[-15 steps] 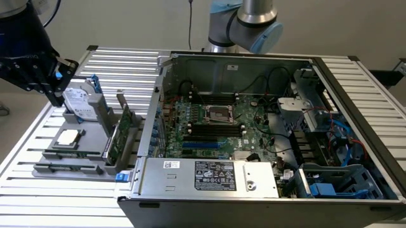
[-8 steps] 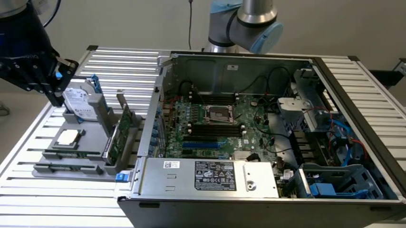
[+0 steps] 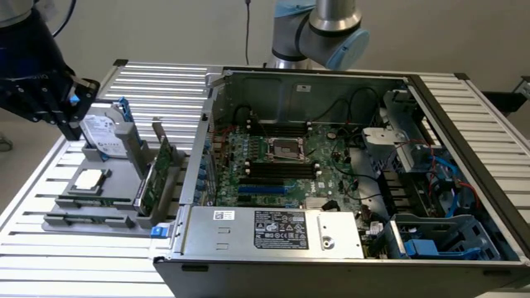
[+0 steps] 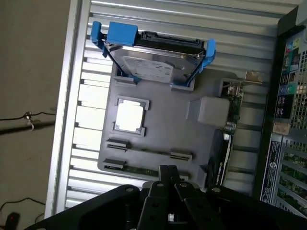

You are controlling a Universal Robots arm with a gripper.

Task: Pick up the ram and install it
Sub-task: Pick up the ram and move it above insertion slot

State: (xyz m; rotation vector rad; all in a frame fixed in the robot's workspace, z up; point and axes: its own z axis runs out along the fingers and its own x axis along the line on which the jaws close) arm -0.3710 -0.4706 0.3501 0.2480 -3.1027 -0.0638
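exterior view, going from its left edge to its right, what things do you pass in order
gripper → hard drive → expansion card → motherboard → blue drive cage

An open computer case (image 3: 331,93) sits on the surface (image 3: 157,81) toward the exterior view's right, with a tray (image 3: 123,183) just beside it on that view's left. On the tray, a hard drive (image 3: 103,136) stands at the back, a processor (image 3: 87,180) lies before it, the ram (image 3: 95,201) lies nearer still, and an expansion card (image 3: 157,171) stands upright on the case's side.
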